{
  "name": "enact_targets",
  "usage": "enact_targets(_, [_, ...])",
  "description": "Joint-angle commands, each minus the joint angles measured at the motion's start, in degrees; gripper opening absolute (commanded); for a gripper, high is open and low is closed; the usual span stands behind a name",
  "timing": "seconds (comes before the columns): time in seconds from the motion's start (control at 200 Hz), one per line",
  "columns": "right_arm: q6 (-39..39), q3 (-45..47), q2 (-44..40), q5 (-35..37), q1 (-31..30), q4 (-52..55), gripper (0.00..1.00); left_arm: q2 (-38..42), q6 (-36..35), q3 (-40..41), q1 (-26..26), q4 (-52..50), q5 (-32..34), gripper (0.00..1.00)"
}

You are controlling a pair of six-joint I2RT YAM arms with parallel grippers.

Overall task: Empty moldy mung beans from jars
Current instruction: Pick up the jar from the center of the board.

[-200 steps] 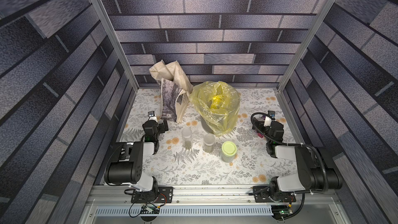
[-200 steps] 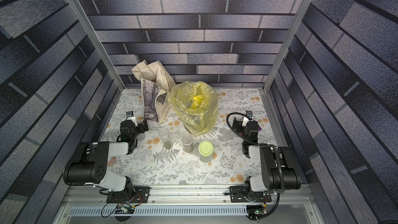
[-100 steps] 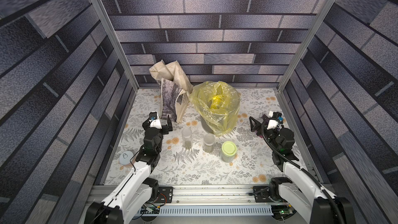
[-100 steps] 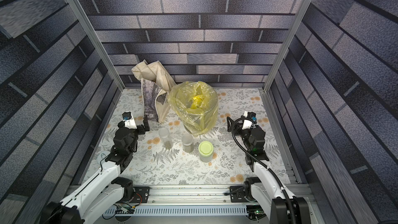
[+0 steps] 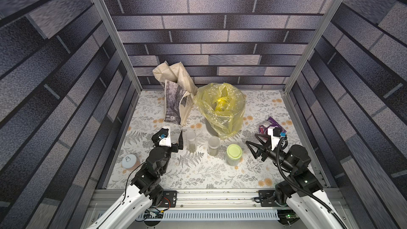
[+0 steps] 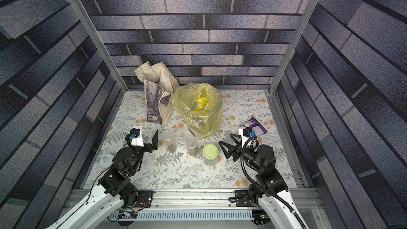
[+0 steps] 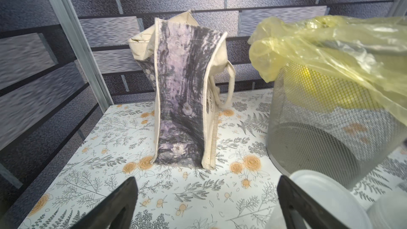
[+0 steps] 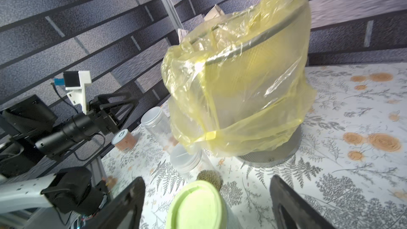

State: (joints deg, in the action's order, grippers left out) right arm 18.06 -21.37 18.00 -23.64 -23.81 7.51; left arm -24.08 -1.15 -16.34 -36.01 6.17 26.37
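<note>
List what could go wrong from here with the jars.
The left gripper is open with one finger right beside the leftmost jar, not around it; a sideways move could topple it.
The right gripper is open near the green-lidded jar, which stands close to the middle jar; a finger may knock that.
The loose yellow bag hangs near it and could snag.

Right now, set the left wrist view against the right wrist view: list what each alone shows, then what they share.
Left wrist only: the grey printed face of the tote. Right wrist only: the green-lidded jar, mung beans, the ring-pull can and the left arm. Both: the bagged mesh bucket, a white-lidded slim jar and the floral table.
</note>
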Motion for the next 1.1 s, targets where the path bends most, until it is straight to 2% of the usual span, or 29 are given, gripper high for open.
enact_targets(0.0, [0.76, -1.27, -0.58, 1.60, -3.87, 9.78, 0.89, -0.81, -2.08, -2.79, -2.23, -3.41, 0.66, 1.00])
enact_targets(0.085, [1.08, -0.83, 0.54, 3.81, -8.99, 9.26, 0.89, -2.16, -1.41, -3.81, -2.97, -4.44, -0.38, 1.00])
enact_targets(0.2, [0.00, -1.06, 3.62, 15.27, -19.91, 8.10, 0.90, -3.15, -1.07, -4.67, -3.44, -5.29, -1.90, 1.00])
enact_targets(0.366, [-5.40, -5.31, 16.91, 33.02, -39.32, 3.79, 0.93, -2.96, -0.68, -5.36, -3.82, -6.17, -2.29, 1.00])
enact_targets(0.421, [-7.37, -6.86, 19.70, 37.38, -43.58, 1.79, 0.95, -2.44, -0.61, -5.46, -3.98, -6.51, -2.29, 1.00])
enact_targets(0.526, [-7.33, -8.35, 23.13, 37.58, -44.48, -1.60, 0.95, -1.52, -0.27, -5.33, -4.25, -6.61, -2.35, 1.00])
enact_targets(0.641, [-6.81, -7.72, 22.43, 39.41, -44.48, -3.10, 0.95, -1.41, -0.18, -5.32, -4.54, -6.77, -2.81, 1.00])
enact_targets(0.892, [-4.69, -7.36, 21.37, 43.75, -44.50, -0.49, 0.97, -1.49, 0.52, -6.56, -6.10, -8.86, -3.41, 1.00])
enact_targets(1.092, [-2.99, -8.44, 22.14, 48.18, -44.48, 0.68, 1.00, -0.96, 4.01, -8.01, -6.91, -11.23, -4.70, 1.00])
